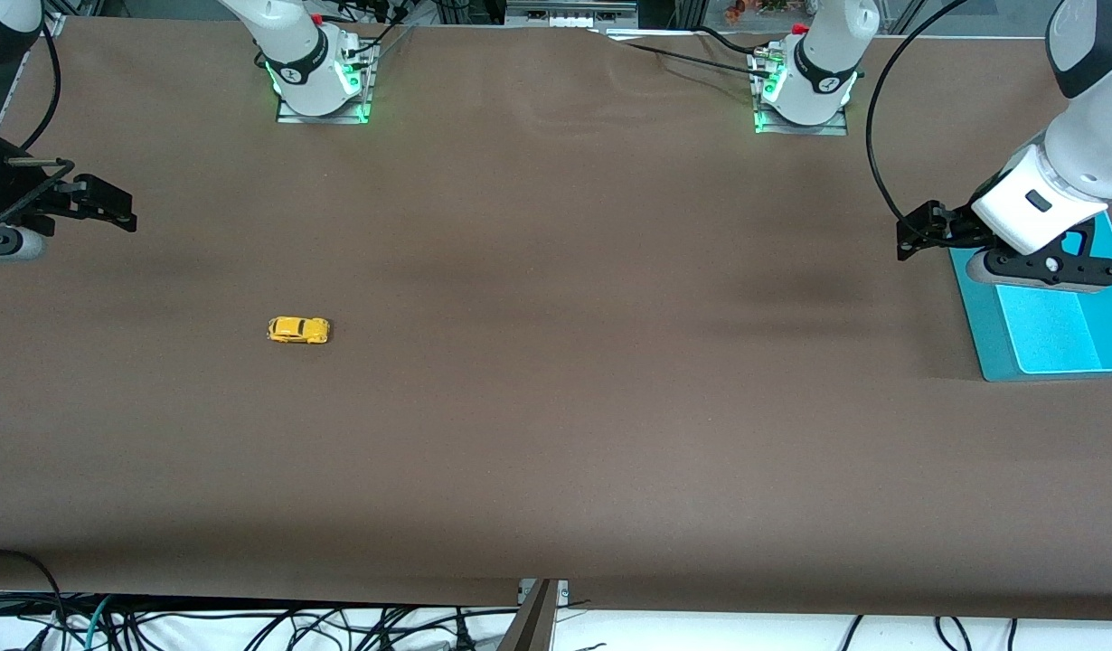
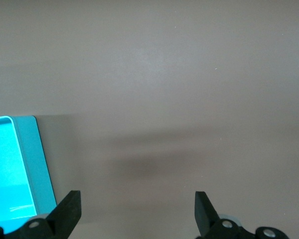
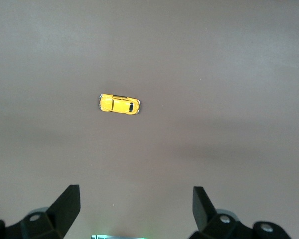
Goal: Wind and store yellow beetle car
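The yellow beetle car lies on its wheels on the brown table, toward the right arm's end. It also shows in the right wrist view, alone on the cloth. My right gripper hangs open and empty over the table edge at the right arm's end, apart from the car; its jaws stand wide in its own view. My left gripper hangs open and empty over the table beside the teal tray, with its jaws wide apart.
A teal tray with a light blue inside stands at the left arm's end of the table; its rim shows in the left wrist view. The two arm bases stand along the table's back edge.
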### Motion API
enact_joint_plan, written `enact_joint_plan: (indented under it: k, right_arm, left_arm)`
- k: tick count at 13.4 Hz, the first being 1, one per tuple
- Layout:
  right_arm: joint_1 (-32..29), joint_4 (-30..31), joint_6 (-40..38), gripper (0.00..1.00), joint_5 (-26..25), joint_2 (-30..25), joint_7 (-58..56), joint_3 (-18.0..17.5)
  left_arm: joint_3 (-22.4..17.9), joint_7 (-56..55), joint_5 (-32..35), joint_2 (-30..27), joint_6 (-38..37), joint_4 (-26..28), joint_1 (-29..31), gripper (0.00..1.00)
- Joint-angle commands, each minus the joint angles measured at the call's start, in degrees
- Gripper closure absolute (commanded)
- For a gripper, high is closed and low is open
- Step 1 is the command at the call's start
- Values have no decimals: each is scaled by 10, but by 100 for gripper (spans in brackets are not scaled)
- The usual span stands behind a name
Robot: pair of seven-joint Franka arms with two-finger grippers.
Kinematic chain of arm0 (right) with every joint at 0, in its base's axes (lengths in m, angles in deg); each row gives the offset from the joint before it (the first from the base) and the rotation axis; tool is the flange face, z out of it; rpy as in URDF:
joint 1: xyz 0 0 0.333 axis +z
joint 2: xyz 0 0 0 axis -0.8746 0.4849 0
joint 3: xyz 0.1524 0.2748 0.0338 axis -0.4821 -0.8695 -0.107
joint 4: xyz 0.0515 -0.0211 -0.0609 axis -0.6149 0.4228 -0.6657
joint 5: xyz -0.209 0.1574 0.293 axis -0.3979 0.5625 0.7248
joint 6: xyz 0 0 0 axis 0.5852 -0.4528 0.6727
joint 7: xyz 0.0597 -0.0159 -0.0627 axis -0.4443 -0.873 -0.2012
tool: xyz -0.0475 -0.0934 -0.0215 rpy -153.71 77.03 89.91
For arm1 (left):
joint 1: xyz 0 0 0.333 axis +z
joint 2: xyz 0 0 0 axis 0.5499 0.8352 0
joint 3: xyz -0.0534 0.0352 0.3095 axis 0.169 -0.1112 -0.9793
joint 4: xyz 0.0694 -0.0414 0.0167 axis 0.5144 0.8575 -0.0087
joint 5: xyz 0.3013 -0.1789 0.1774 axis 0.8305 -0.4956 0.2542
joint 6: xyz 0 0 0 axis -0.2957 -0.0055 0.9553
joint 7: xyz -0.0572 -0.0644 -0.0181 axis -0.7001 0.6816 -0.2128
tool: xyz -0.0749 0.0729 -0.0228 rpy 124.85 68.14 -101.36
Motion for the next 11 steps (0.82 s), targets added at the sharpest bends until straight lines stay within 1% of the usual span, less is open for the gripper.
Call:
enact_joint_plan:
  k: [1, 11]
  right_arm:
    - [-6, 1, 4, 0, 1, -5, 3, -2]
    - [-9, -5, 8, 0, 1, 1, 3, -2]
  left_arm:
    - [-1, -4, 3, -3, -10, -6, -2, 0]
    - [-1, -4, 3, -3, -10, -6, -2, 0]
